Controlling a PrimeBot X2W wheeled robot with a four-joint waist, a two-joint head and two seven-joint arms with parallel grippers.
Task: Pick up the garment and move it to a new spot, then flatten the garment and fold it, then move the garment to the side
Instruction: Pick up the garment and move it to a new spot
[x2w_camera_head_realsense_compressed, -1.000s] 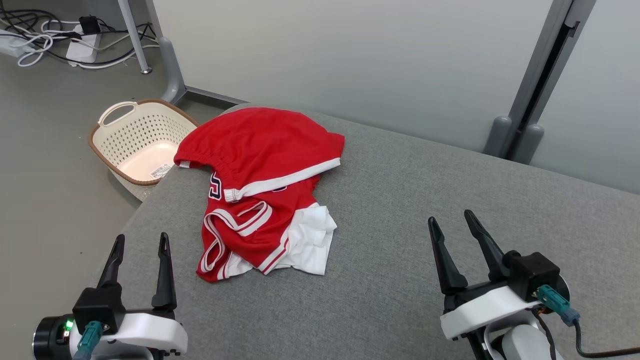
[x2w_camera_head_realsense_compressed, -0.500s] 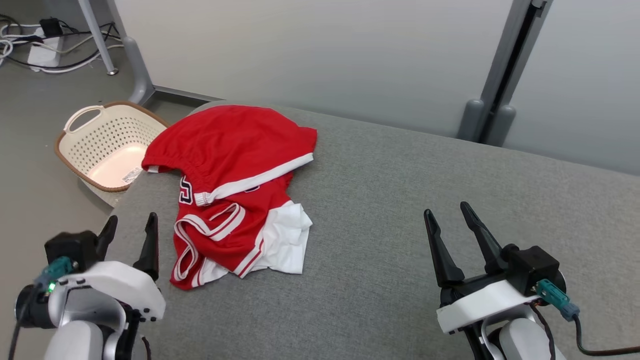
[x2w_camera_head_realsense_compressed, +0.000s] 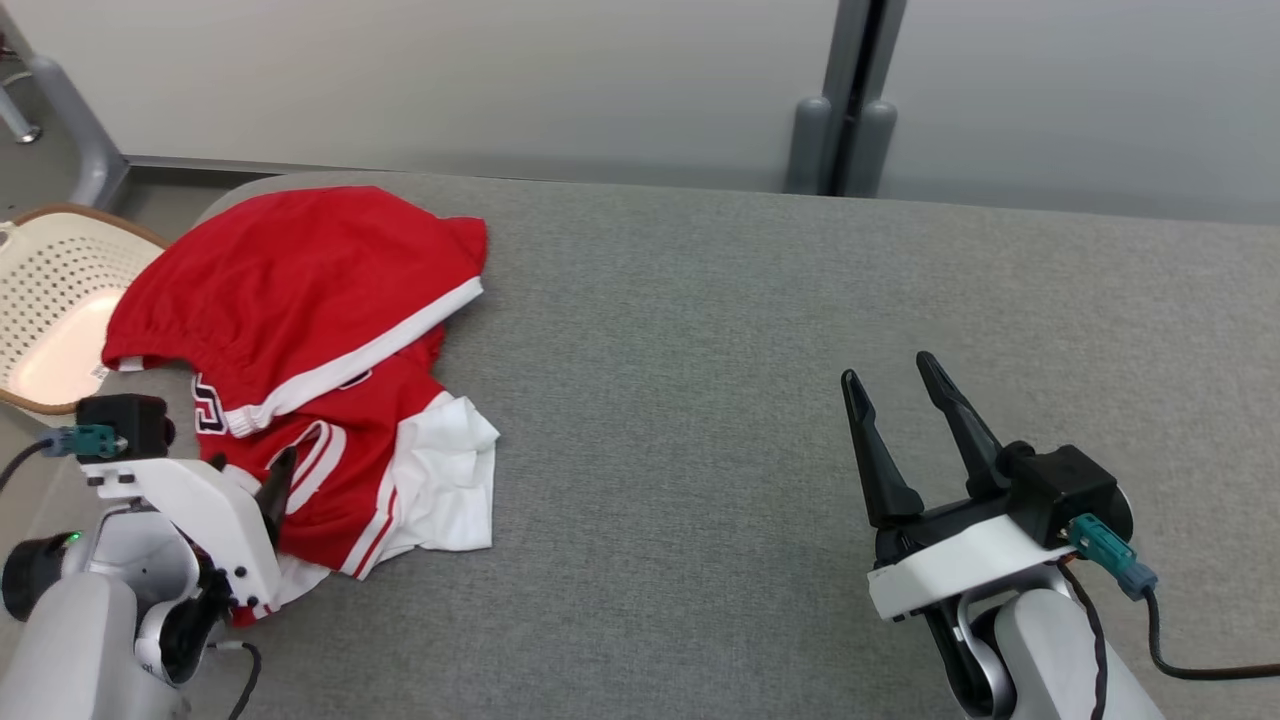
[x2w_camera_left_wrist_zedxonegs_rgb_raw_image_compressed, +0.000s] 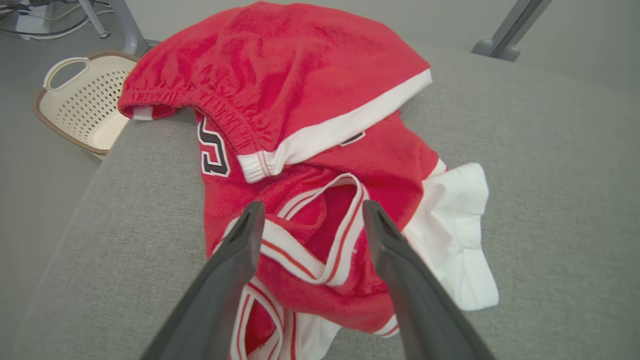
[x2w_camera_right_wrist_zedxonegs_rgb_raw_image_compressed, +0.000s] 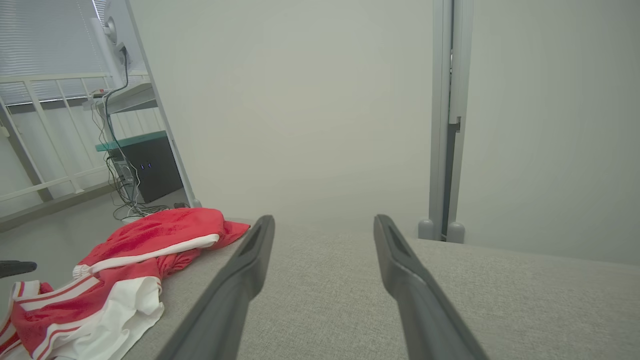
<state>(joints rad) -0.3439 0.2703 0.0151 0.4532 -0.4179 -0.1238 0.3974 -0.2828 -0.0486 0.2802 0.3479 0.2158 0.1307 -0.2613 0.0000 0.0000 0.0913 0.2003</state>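
- Lying in a crumpled heap at the left end of the grey fabric-covered surface (x2w_camera_head_realsense_compressed: 720, 330), the red garment (x2w_camera_head_realsense_compressed: 290, 290) has white trim. An elastic-edged red layer is folded over its top, and a white panel (x2w_camera_head_realsense_compressed: 450, 480) spills out on the side toward the middle of the surface.
- In the left wrist view, a dark numeral (x2w_camera_left_wrist_zedxonegs_rgb_raw_image_compressed: 212, 155) edged in white shows just under the folded-over red layer.
- The left gripper (x2w_camera_left_wrist_zedxonegs_rgb_raw_image_compressed: 313, 212) hangs over the near part of the heap with its jaws spread wide. Its two dark fingers frame a loop of white band with red stripes (x2w_camera_left_wrist_zedxonegs_rgb_raw_image_compressed: 320, 240). Whether the tips touch the cloth cannot be told.
- The right gripper (x2w_camera_head_realsense_compressed: 888, 368) sits well apart from the garment, over bare grey fabric toward the right end. Its jaws are likewise spread, and its fingers point toward the pale wall panels (x2w_camera_head_realsense_compressed: 500, 80).
- A cream perforated basket (x2w_camera_head_realsense_compressed: 50, 290) with a brown rim stands on the floor just past the left end of the surface, close to the garment's edge.
- A grey post (x2w_camera_head_realsense_compressed: 845, 110) rises behind the surface, between the wall panels.
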